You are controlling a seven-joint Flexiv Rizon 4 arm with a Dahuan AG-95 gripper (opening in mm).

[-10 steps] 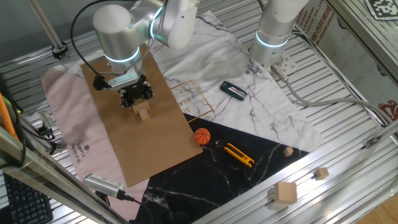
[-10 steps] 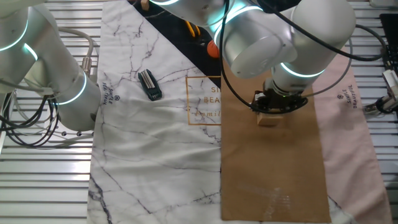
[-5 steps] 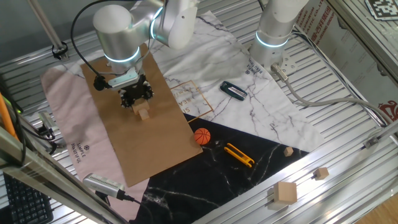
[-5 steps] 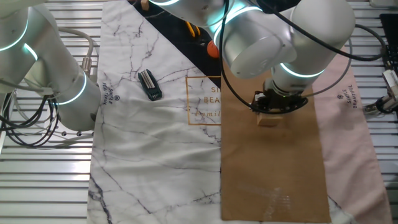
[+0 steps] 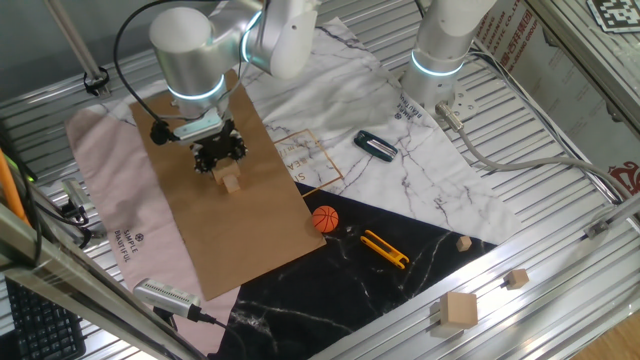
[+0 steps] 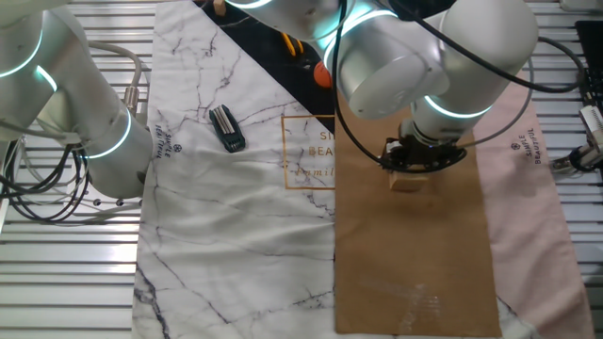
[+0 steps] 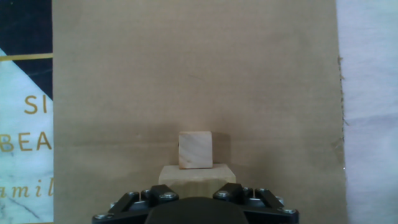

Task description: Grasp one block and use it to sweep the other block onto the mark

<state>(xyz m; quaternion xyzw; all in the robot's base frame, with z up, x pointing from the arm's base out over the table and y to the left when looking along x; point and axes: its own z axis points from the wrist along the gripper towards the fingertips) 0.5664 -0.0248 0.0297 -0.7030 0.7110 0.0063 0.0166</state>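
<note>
In the hand view my gripper (image 7: 197, 194) is shut on the larger tan block (image 7: 197, 173), which rests low on the brown paper sheet (image 7: 186, 74). The tiny tan cube (image 7: 196, 150) sits right in front of the held block, touching or nearly touching its far face. In one fixed view the gripper (image 5: 219, 156) stands over the tan wood (image 5: 231, 181) on the brown sheet; the other fixed view shows the gripper (image 6: 415, 156) and the wood (image 6: 408, 182) the same way. No black dot shows in any view.
An orange ball (image 5: 325, 219), a yellow-handled tool (image 5: 385, 249) and a black clip-like object (image 5: 376, 146) lie on the marble cloth. Spare wooden blocks (image 5: 458, 310) sit on the metal slats at front right. A second arm's base (image 5: 440, 50) stands at the back.
</note>
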